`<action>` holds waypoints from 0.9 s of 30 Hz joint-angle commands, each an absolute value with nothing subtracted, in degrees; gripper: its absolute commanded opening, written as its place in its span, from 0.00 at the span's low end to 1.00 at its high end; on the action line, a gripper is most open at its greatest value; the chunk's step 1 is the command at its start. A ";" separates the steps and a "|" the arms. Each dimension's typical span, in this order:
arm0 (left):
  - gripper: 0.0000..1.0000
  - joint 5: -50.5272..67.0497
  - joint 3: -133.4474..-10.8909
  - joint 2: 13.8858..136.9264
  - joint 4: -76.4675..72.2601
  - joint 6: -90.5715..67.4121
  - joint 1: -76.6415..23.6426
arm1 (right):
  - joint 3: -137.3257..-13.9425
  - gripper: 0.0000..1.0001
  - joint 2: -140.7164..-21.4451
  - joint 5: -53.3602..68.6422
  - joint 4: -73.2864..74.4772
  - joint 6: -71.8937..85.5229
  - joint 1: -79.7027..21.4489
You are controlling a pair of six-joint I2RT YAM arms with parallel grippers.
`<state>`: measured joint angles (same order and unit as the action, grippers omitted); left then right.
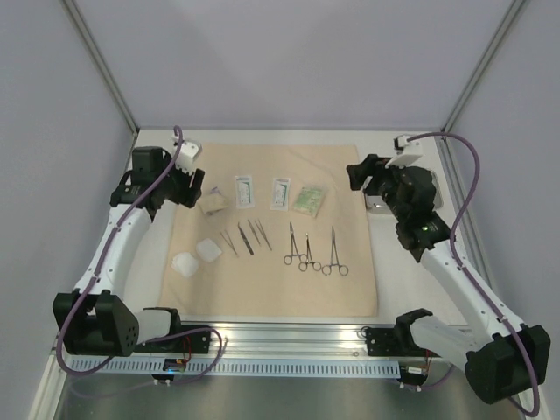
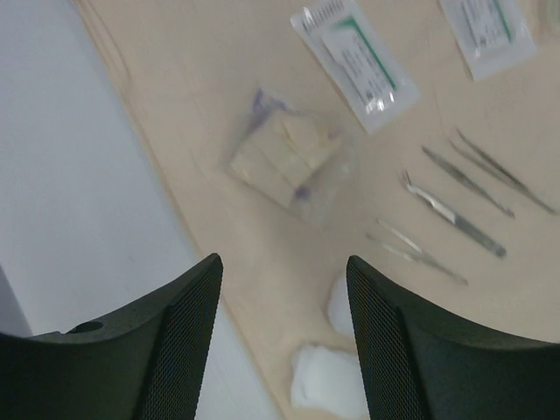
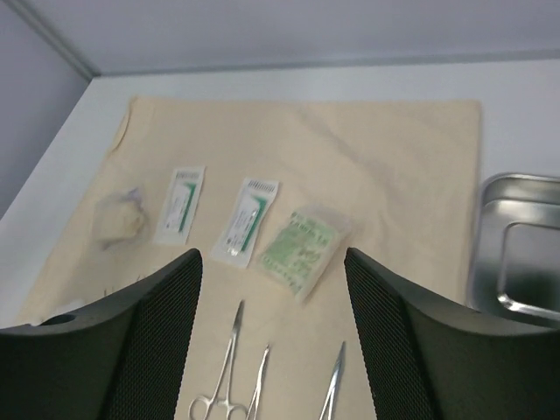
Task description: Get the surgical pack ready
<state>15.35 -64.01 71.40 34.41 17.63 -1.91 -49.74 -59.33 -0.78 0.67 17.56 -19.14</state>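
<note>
Found steel tray (image 3: pixel 512 184) just off tan cloth (image 1: pixel 271 289) at its right edge, right of right gripper's fingers, jaws spread, empty. Noted left gripper (image 2: pixel 284 262) likewise spread, well apart over cloth's left side. Judged right arm nearer.

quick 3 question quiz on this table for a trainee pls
1. How many scissor-handled clamps lie on the tan cloth?
2. True or false: the left tool is shut on something.
3. Fill in: the packet nearest the steel tray is ___ in colour.
Key: 1 three; 2 false, it is open and empty; 3 green.
</note>
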 commanded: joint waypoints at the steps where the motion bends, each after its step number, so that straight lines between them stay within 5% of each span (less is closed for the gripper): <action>1: 0.66 16.00 -59.95 70.23 61.61 23.89 1.65 | -52.12 0.70 -61.69 1.40 8.79 17.14 -26.09; 6: 0.61 18.47 -62.85 75.14 65.39 28.12 13.36 | -52.21 0.69 -66.70 3.78 8.62 15.38 -34.70; 11: 0.51 17.13 -60.21 83.31 64.60 34.62 13.27 | -50.71 0.67 -70.75 7.12 5.54 15.21 -37.97; 27: 0.51 13.90 -57.83 94.65 53.79 31.56 8.00 | -50.27 0.63 -78.22 11.42 3.34 16.00 -38.67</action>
<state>16.38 -58.59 93.60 56.80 32.29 9.82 -49.82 -77.56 9.96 5.30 16.23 -38.35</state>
